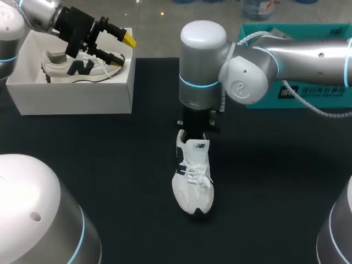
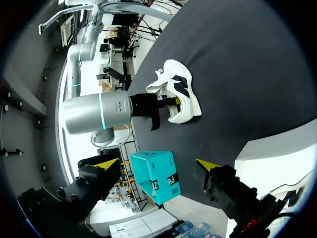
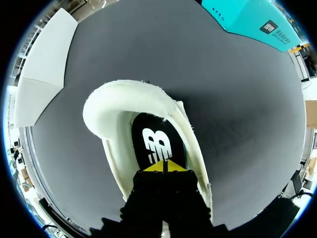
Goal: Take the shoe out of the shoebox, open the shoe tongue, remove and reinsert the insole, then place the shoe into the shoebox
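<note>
A white shoe [image 1: 192, 176] with dark side panels lies on the black table, toe toward me. My right gripper [image 1: 195, 129] points down into its heel opening. In the right wrist view its yellow tips [image 3: 163, 166] are pressed together, shut, just over the black insole [image 3: 156, 141] inside the padded collar [image 3: 129, 96]; nothing shows between them. A second shoe [image 1: 82, 69] lies in the white shoebox [image 1: 71, 99] at the back left. My left gripper [image 1: 124, 48] hangs open above that box. Its own view looks across at the table shoe [image 2: 178, 91], with the gripper [image 2: 156, 163] empty.
A teal box [image 1: 297, 60] stands at the back right, behind my right arm, and also shows as the teal box [image 2: 156, 176] ahead of the left gripper. The shoebox's white wall [image 3: 44, 74] lies off to one side of the shoe.
</note>
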{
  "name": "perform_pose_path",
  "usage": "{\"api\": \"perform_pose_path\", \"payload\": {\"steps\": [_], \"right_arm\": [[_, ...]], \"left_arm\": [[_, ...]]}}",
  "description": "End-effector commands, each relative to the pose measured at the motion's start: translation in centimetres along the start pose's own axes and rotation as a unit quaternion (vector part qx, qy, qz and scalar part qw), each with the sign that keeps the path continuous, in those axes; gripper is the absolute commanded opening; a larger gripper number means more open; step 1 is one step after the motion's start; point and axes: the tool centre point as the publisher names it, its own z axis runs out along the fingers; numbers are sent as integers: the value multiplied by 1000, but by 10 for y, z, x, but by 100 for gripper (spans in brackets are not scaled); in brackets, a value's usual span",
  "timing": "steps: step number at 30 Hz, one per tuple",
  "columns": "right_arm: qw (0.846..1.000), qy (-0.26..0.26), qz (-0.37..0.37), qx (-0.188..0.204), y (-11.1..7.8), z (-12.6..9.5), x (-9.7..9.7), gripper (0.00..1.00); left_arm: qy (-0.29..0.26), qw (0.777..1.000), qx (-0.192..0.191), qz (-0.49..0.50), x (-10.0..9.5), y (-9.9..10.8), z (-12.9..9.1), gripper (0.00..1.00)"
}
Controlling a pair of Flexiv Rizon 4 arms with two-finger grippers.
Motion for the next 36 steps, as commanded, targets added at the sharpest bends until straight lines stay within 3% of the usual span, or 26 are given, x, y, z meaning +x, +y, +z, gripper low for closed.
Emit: {"api": "perform_pose_path", "payload": {"steps": [1,9,16,22,31,36], "right_arm": [[1000,-4,-5,17,5,-8,5,0],[997,-16,1,72,21,15,4,0],[996,-14,-4,93,23,25,3,0],[994,-33,-4,100,13,11,7,0],[987,-52,-10,152,5,-6,12,0],[988,-45,2,150,2,-8,14,0]], "left_arm": [[1,1000,2,0,0,1,-1,100],[1,1000,2,0,0,1,-1,100],[1,1000,2,0,0,1,-1,100],[1,1000,2,0,0,1,-1,100],[1,1000,2,0,0,1,-1,100],[1,1000,2,0,0,1,-1,100]]}}
